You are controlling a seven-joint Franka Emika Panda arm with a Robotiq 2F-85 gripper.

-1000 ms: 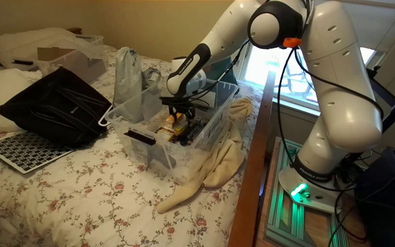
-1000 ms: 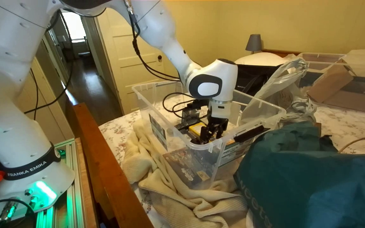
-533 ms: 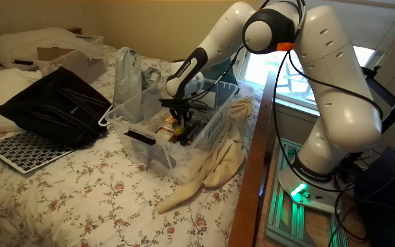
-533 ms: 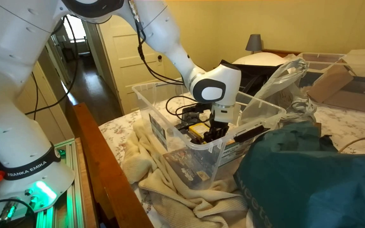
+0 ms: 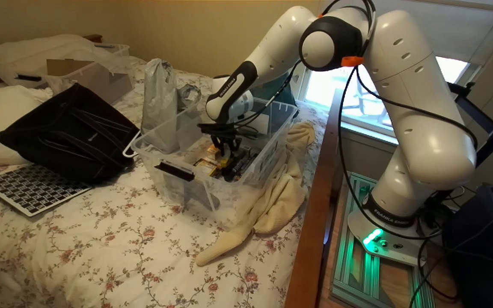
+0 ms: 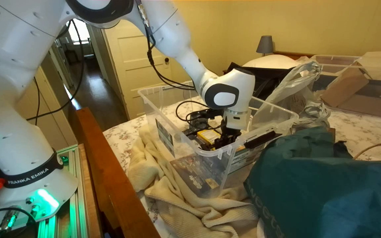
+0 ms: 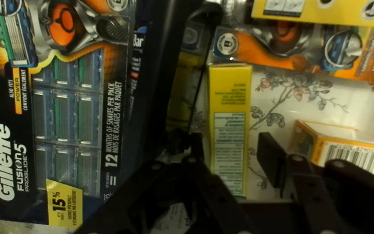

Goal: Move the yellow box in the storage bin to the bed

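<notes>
My gripper (image 7: 234, 151) reaches down inside the clear storage bin (image 5: 165, 186). In the wrist view, a narrow yellow box (image 7: 229, 130) with a printed label stands between the fingers (image 7: 269, 156). A gap shows on either side of it, so the jaws are partly open and hold nothing. A bit of yellow also shows under the gripper (image 5: 227, 152) in an exterior view. From another angle, dark fingers hide part of the contents beside a yellow carton (image 6: 208, 135). The flowered bed (image 5: 122, 239) lies under and around the bin.
Razor packs (image 7: 73, 113), an orange-edged carton (image 7: 352, 149) and another yellow carton (image 7: 323, 13) crowd the jaws. Around the bin are a grey plastic bag (image 5: 158, 102), a black bag (image 5: 75, 132), a beige cloth (image 5: 276, 192) and a teal bag (image 6: 319, 191).
The jaws have drawn closer together than a second ago. Inside the bin the gripper has shifted slightly sideways. The bin and the things around it stay put.
</notes>
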